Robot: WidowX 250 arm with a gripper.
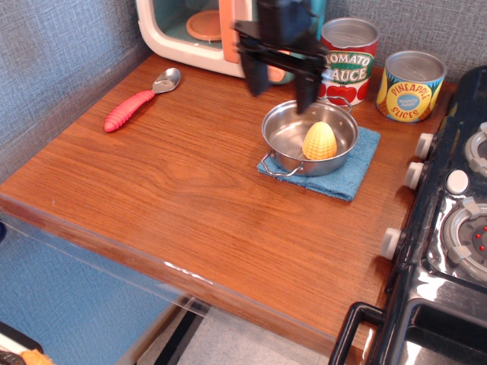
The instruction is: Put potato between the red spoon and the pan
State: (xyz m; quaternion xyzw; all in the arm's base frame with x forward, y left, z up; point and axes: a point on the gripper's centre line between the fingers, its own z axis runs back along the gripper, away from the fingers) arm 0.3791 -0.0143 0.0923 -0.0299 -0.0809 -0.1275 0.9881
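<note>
The yellow-orange ribbed potato [319,141] lies inside the shiny steel pan [289,133], toward its right side. The pan stands on a blue cloth [358,163]. The red spoon [137,103] lies at the far left of the counter, its silver bowl pointing toward the back. My black gripper [281,87] hangs open and empty above the pan's back-left rim, up and to the left of the potato. Its fingers [255,76] point down.
A toy microwave [205,34] stands at the back. A tomato sauce can [348,57] and a pineapple can [411,84] stand behind the pan. A black toy stove [456,228] takes the right edge. Bare wood counter [190,182] spreads between spoon and pan.
</note>
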